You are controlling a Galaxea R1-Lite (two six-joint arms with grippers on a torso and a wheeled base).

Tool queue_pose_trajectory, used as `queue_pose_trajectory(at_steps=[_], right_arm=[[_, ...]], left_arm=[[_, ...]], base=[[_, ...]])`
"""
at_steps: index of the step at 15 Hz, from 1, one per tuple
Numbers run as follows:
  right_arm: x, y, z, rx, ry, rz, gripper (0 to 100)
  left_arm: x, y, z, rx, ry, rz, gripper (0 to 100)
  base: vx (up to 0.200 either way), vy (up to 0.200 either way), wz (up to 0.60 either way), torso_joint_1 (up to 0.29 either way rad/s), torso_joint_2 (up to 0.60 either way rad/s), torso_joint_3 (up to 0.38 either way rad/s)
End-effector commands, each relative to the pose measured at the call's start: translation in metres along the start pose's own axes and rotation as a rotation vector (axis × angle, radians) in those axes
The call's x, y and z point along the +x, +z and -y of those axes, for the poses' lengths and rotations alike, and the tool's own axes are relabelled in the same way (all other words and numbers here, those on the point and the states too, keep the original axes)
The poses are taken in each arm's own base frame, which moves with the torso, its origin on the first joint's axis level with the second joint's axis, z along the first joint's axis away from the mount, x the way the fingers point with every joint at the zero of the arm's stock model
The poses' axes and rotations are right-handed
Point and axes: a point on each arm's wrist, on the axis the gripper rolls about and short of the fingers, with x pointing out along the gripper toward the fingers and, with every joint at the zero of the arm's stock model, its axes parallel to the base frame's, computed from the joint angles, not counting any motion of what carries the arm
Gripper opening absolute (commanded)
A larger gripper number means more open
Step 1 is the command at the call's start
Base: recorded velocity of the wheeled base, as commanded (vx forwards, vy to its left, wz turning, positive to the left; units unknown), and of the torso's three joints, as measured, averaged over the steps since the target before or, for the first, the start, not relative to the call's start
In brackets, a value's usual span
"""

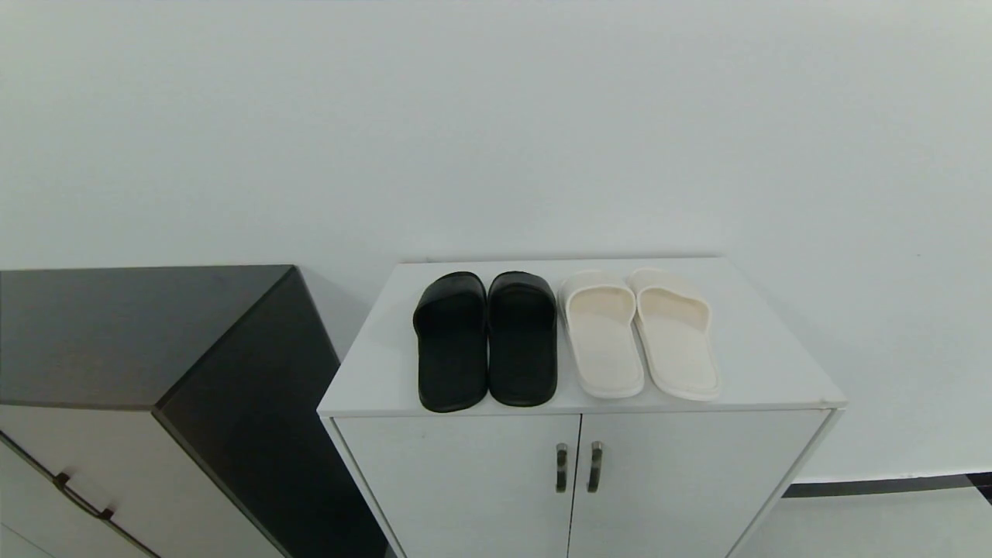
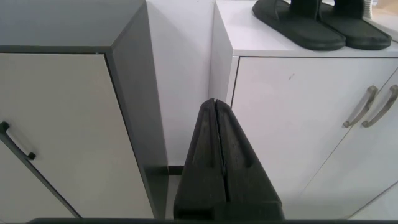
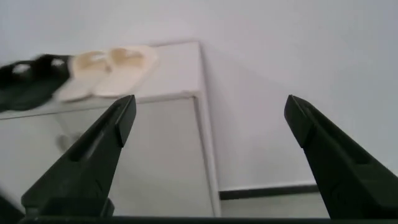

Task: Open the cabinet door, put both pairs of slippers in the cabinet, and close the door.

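Neighbouring black slippers, cream slippers top the white cabinet; left gripper pressed together, right gripper spread.

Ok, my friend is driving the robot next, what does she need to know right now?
Left pincer: shut, empty, low by the white cabinet's left front corner.
Right pincer: open, empty, off the cabinet's right side.
Black slippers and white slippers sit side by side on the cabinet top, black on the left.
Both doors shut; handles untouched.
Done: nothing. Left: open a door, put both pairs inside, close it.
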Motion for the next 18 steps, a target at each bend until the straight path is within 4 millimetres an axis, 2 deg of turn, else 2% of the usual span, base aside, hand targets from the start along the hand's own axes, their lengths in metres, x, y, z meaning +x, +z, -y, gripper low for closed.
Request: queue_pose_trajectory(at_steps=[1, 5, 7, 8, 9, 10, 11, 13, 14, 18], right_arm=[[0.036, 0.028, -0.006, 0.03, 0.173, -0.245, 100], [0.102, 0.031, -0.011, 0.043, 0.288, -0.398, 100], [0.125, 0.039, -0.024, 0.047, 0.327, -0.415, 100], [0.128, 0.042, -0.029, 0.051, 0.335, -0.415, 100], [0.14, 0.056, -0.051, 0.068, 0.361, -0.405, 100], [0.144, 0.059, -0.059, 0.071, 0.371, -0.408, 100], [0.156, 0.068, -0.082, 0.086, 0.39, -0.417, 100], [0.172, 0.073, -0.108, 0.101, 0.36, -0.427, 100], [0.176, 0.075, -0.115, 0.103, 0.351, -0.426, 100], [0.211, 0.056, -0.154, 0.054, 0.239, -0.438, 100]], left_arm=[[0.0, 0.0, 0.0, 0.0, 0.001, -0.001, 0], [0.0, 0.0, 0.0, 0.0, 0.001, -0.001, 0], [0.0, 0.0, 0.0, 0.0, -0.001, -0.001, 0], [0.0, 0.0, 0.0, 0.002, 0.001, -0.001, 0], [0.0, 0.0, 0.0, 0.002, 0.001, -0.001, 0], [0.0, 0.0, 0.0, 0.002, 0.001, -0.001, 0], [0.0, 0.0, 0.0, 0.002, 0.001, -0.001, 0], [0.0, 0.0, 0.0, 0.002, 0.001, -0.001, 0], [0.0, 0.0, 0.0, 0.002, 0.001, -0.001, 0], [0.0, 0.0, 0.0, 0.002, 0.004, -0.001, 0]], base=[[0.0, 0.0, 0.0, 0.0, 0.0, 0.0], [0.0, 0.0, 0.0, 0.0, 0.0, 0.0], [0.0, 0.0, 0.0, 0.0, 0.0, 0.0], [0.0, 0.0, 0.0, 0.0, 0.0, 0.0], [0.0, 0.0, 0.0, 0.0, 0.0, 0.0], [0.0, 0.0, 0.0, 0.0, 0.0, 0.0], [0.0, 0.0, 0.0, 0.0, 0.0, 0.0], [0.0, 0.0, 0.0, 0.0, 0.0, 0.0], [0.0, 0.0, 0.0, 0.0, 0.0, 0.0], [0.0, 0.0, 0.0, 0.0, 0.0, 0.0]])
